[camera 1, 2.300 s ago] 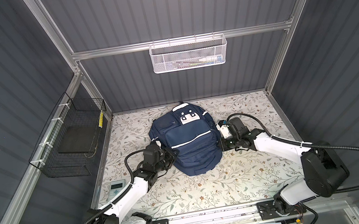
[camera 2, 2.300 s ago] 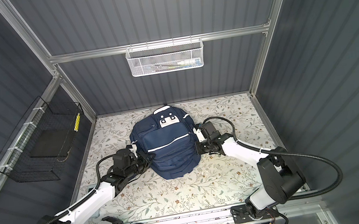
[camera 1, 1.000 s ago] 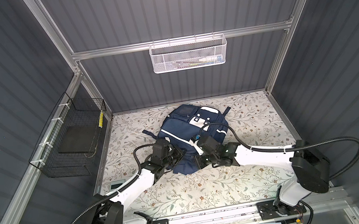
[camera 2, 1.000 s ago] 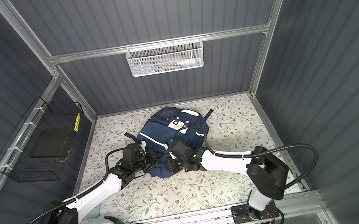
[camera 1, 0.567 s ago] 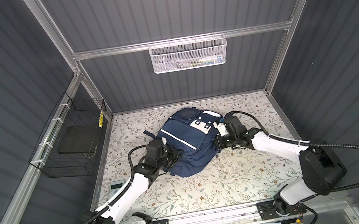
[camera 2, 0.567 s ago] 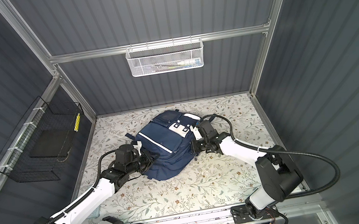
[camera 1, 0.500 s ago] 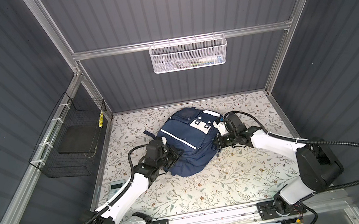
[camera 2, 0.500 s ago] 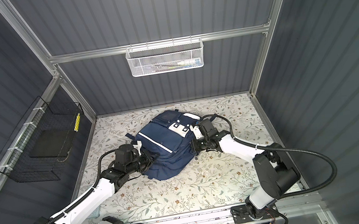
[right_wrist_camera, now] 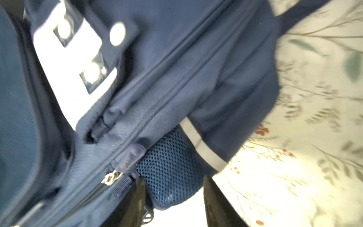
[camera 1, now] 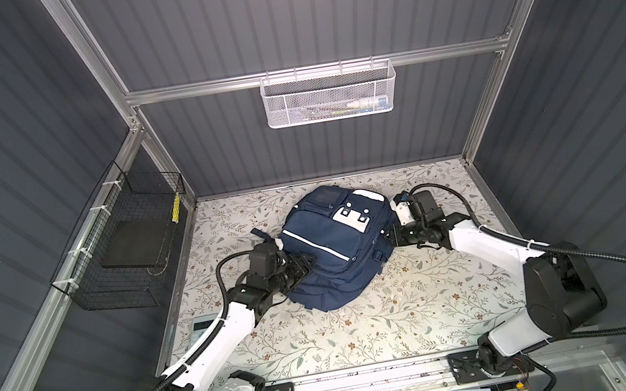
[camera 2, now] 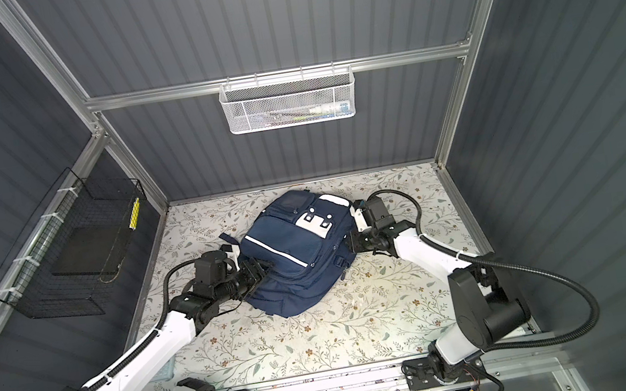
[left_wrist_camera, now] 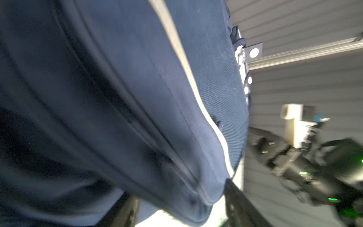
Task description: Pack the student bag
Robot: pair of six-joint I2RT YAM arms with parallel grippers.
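student bag point(camera 1: 336, 252) lies front-up mid bench point(camera 1: 364, 323), skewed. left pincer point(camera 1: 308, 263) apart, straddling bag's edge; right pincer point(camera 1: 390, 234) apart around mesh side pocket point(right_wrist_camera: 169, 167). risk: jaws closing on loose fabric drag bag instead of freeing zip.

Top views: sharp, light from above. Walls point(camera 1: 318, 15) dim, their straight lines bowed toward frame edges. Table point(camera 1: 404, 309) brightest along front edge. Faint shadow beside bag point(camera 1: 331, 244). Wrist views: blurred and smeared; table blown out white, nearest bag fabric soft.
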